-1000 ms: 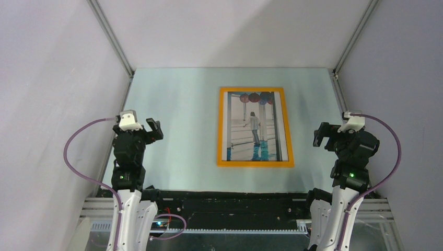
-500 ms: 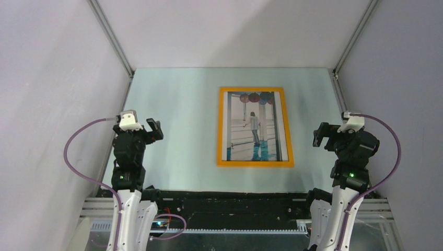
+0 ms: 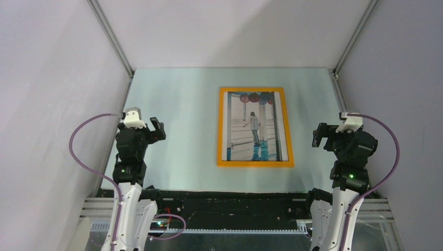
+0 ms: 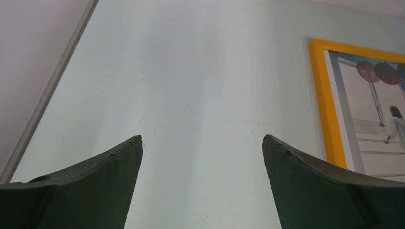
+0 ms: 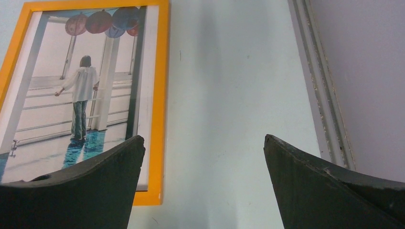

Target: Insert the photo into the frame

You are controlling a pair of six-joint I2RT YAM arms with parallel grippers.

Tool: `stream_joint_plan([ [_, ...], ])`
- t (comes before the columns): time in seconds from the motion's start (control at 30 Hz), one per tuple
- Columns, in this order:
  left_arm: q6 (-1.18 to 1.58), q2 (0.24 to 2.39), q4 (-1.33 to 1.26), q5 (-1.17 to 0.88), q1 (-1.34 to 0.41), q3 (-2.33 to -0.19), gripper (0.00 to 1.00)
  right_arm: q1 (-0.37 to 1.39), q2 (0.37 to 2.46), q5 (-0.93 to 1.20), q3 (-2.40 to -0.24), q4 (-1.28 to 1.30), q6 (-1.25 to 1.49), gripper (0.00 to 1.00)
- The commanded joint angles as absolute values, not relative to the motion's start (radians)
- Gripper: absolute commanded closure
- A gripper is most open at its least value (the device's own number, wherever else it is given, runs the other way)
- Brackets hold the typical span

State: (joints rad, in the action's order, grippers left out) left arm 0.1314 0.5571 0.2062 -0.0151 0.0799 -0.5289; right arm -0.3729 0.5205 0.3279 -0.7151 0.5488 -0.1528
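Here, photo (image 3: 254,127) set inside orange frame (image 3: 255,163), both flat on table (image 3: 177,115)

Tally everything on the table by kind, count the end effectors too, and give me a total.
photo: 1, lying inside the frame
frame: 1, orange-yellow
end effectors: 2, the left end effector and the right end effector, both open and holding nothing
total: 4
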Motion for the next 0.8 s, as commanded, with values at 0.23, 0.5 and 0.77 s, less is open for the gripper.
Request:
stream_joint_plan([
  [0.23,0.123,0.526,0.193,-0.020,0.088,-0.551,0.00,-0.325,0.525,0.291,-0.739,0.514,-0.173,0.01],
  [0.5,0.108,0.518,0.192,-0.003,0.090,-0.548,0.00,-0.318,0.514,0.282,-0.739,0.511,-0.173,0.01],
  [0.77,0.112,0.537,0.193,-0.012,0.092,-0.549,0.00,-0.310,0.515,0.266,-0.739,0.511,-0.173,0.01],
])
